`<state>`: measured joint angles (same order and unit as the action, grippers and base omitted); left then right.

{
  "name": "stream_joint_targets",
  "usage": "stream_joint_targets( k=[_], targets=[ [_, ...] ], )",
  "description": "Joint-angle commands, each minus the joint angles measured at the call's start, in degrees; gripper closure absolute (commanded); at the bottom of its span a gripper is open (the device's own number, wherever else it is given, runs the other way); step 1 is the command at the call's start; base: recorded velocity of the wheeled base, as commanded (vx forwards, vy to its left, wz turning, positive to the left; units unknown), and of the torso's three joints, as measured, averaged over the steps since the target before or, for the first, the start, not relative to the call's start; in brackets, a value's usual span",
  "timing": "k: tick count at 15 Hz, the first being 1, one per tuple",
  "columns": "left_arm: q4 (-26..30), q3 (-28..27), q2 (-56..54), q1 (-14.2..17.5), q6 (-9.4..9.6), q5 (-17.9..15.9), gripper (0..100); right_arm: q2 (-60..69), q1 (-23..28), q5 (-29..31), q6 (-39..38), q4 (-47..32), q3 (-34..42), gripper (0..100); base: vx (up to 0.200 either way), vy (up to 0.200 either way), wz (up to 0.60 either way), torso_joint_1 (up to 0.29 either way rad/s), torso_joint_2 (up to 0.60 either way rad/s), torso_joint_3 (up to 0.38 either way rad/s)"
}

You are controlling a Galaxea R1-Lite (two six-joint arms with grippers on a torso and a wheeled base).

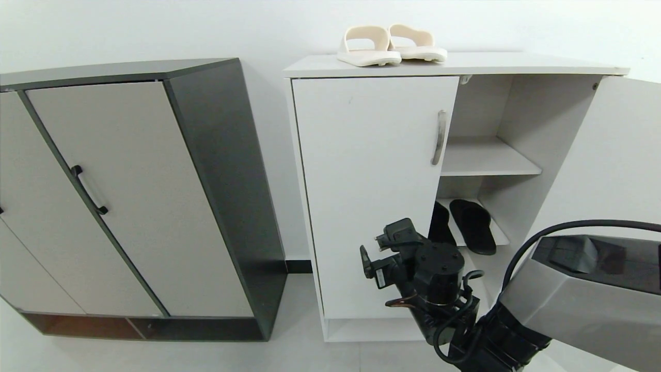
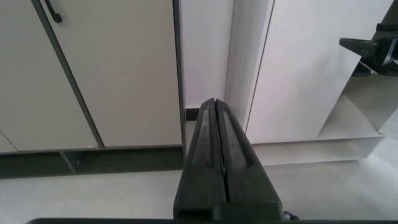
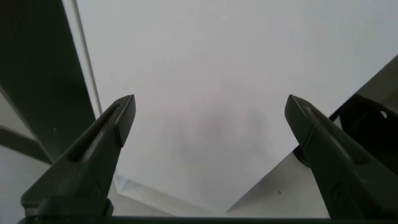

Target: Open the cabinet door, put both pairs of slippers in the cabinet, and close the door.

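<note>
The black slippers lie side by side on the lower shelf inside the white cabinet, one of them half hidden behind the closed door. The cream slippers sit as a pair on top of the same cabinet, near its front edge and above the closed door. The open door is swung wide to the robot's right, baring the upper shelf, which carries nothing.

By the look of it the task is about halfway: door open, one pair stowed, the cream pair not yet moved, and the door to shut last.

The right gripper has its jaws spread wide and holds nothing; it faces the plain white panel of the closed door, low down, well below the handle. The left gripper has its jaws pressed together, empty, and points low toward the gap between the white cabinet and the dark cabinet beside it, just above the floor.

The next move probably calls for an arm to rise to the cabinet top, take the cream slippers by their straps or edges, and bring them round the closed door into the open compartment, the bare upper shelf being the easy spot.
</note>
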<state>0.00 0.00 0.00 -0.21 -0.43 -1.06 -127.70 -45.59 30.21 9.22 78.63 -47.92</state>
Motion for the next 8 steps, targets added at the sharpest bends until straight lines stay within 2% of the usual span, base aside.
stream_joint_targets(
  k=[1, 3, 6, 8],
  targets=[
    [0.0, 0.0, 0.1, 0.0, -0.01, 0.0, 100, -0.7, -0.1, 0.0, 0.0, -0.1, 0.1, 0, 0.0, 0.0, 0.0, 0.0, 0.0, 0.0],
    [0.0, 0.0, 0.1, 0.0, -0.1, 0.0, 100, -1.2, -0.1, 0.0, 0.0, -0.1, 0.1, 0, 0.0, 0.0, 0.0, 0.004, -0.08, -0.082],
    [0.0, 0.0, 0.1, 0.0, -0.1, 0.0, 100, -1.2, -0.2, 0.0, 0.1, -0.1, 0.1, 0, 0.0, 0.0, 0.0, 0.022, -0.2, -0.328],
    [0.0, 0.0, 0.1, 0.0, -0.1, 0.0, 100, -1.1, -0.3, 0.0, 0.1, 0.0, 0.1, 0, 0.0, 0.0, 0.0, 0.046, -0.52, -0.361]
  ],
)
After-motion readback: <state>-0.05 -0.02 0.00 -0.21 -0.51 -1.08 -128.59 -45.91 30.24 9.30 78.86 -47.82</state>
